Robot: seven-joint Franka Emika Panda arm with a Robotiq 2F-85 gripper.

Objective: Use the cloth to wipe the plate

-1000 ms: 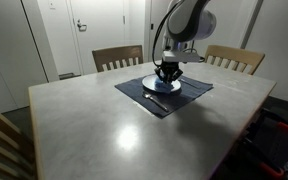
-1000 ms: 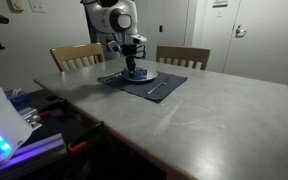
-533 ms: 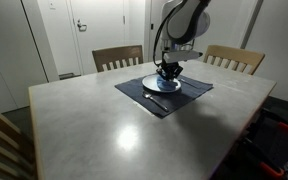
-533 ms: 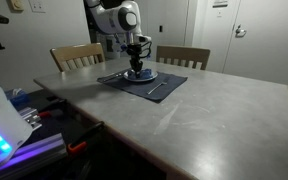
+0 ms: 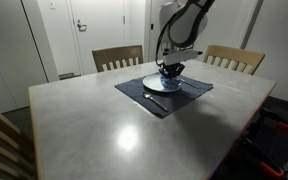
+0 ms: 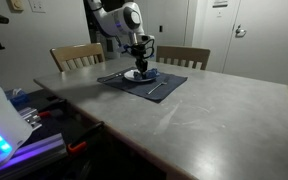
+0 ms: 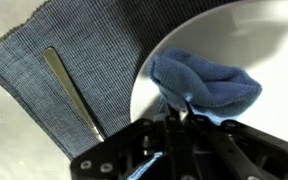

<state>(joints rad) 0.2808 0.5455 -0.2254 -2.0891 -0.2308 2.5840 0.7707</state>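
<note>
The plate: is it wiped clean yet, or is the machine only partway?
Done: the tool is shut on the cloth and holds it on the plate. In hand: apparently the wiping itself, with the cloth touching the white surface. Left: how much remains unwiped cannot be told; the cloth is not yet released.

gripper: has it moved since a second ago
Yes: in an exterior view the gripper, shut on the cloth, has slid slightly right over the plate, towards the placemat's right corner.

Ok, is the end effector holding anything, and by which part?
Yes: the end effector is shut on the blue cloth, pinching a bunched fold near its middle, over the white plate.
</note>
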